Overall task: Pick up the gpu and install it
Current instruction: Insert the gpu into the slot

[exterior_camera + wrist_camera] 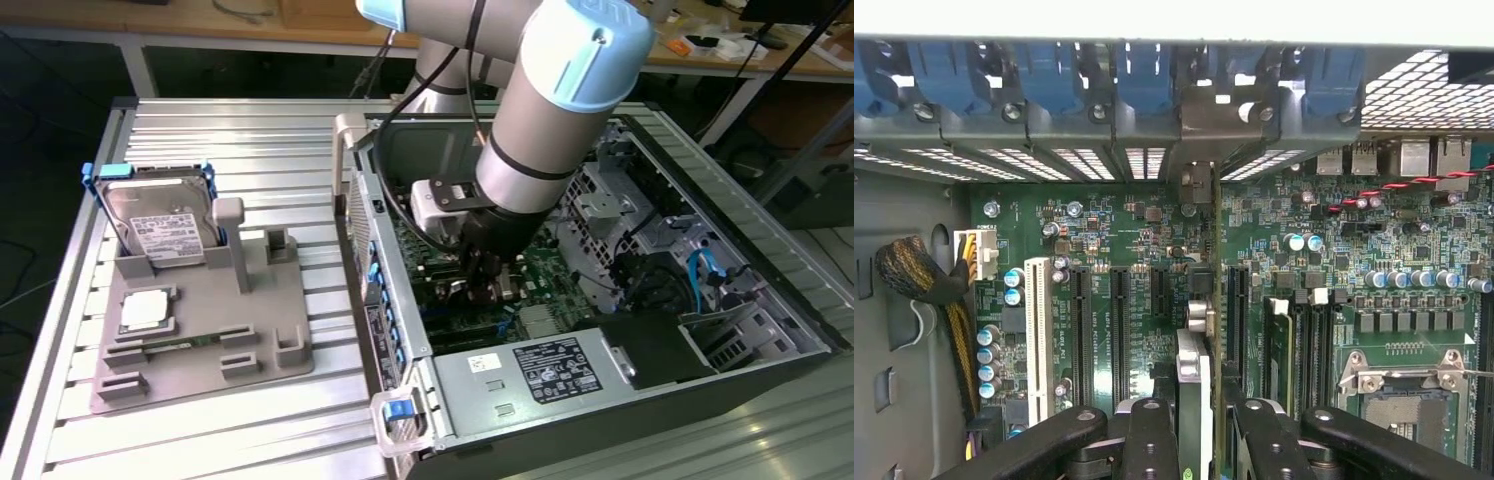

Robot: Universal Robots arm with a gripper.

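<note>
A: Green motherboard, matte, with long black expansion slots and one white slot. Where's the gpu?

B: The gpu sits edge-on between the gripper fingers, inside the open case, centre right in the exterior view. Thin dark strip, silvery metal on one side, running parallel to the slots. Seated or not, can't tell.

A: Gripper?

B: Black rounded fingers clamped narrow on the gpu, one on each side.

A: Other materials?

B: Blue plastic latches above perforated metal. Ribbed aluminium surface. Grey plastic holder at the exterior view's left, with a silver hard drive standing upright in it, white label, blue bracket.
</note>
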